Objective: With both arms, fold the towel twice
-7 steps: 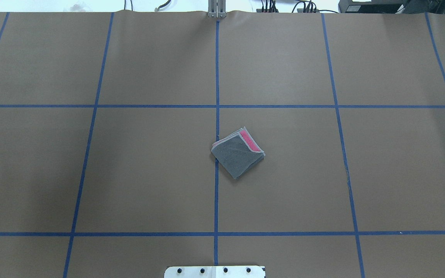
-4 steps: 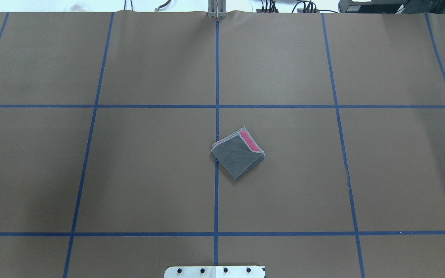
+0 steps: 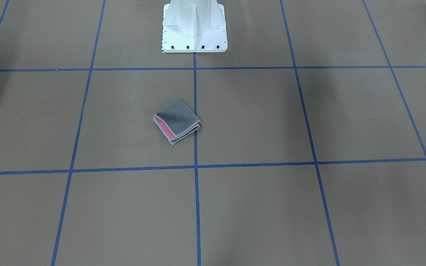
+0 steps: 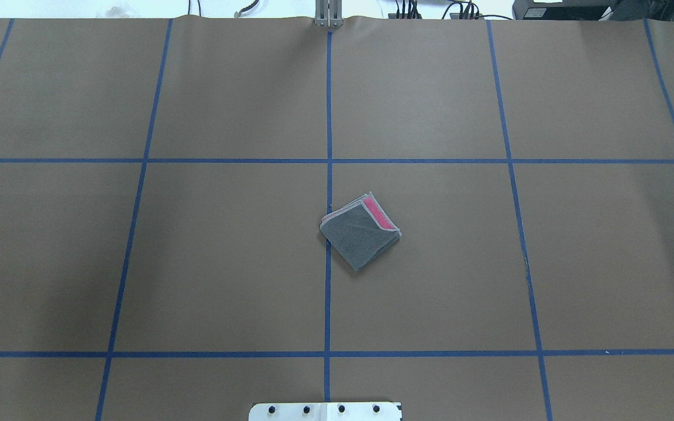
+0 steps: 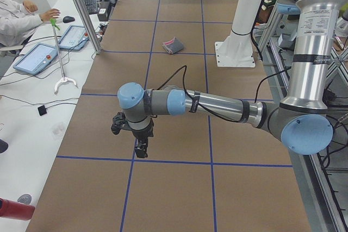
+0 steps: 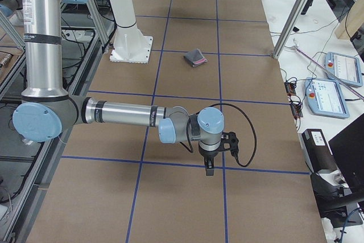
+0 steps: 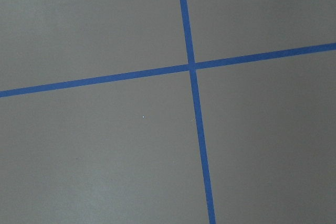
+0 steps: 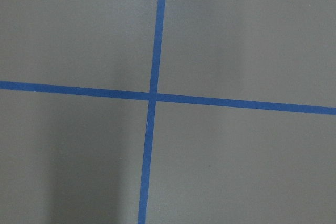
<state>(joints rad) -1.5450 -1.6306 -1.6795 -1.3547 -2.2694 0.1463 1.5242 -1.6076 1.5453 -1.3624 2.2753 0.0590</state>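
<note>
Towel folded, arms still drifting slowly, no change to the towel over the last sec.
Towel (image 4: 360, 233) lies mid-table as a small layered square, grey face up w/ a pink strip at one edge and a corner over the centre tape line (image 4: 329, 117); same spot as a sec ago. My left gripper (image 5: 141, 149) & right gripper (image 6: 209, 169) hang over bare table (image 4: 196, 263), well apart from it. They're seen side-on only, so I can't tell if they're released or clenched. Both folds look done, I reckon.

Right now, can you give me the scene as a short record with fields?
towel: folded small, dark grey face up, pink strip showing at one edge, one corner over the blue tape line
left gripper: points down over the table, far from the towel; open or shut, cannot tell
right gripper: same, at the opposite end
touching towel: nothing
</note>
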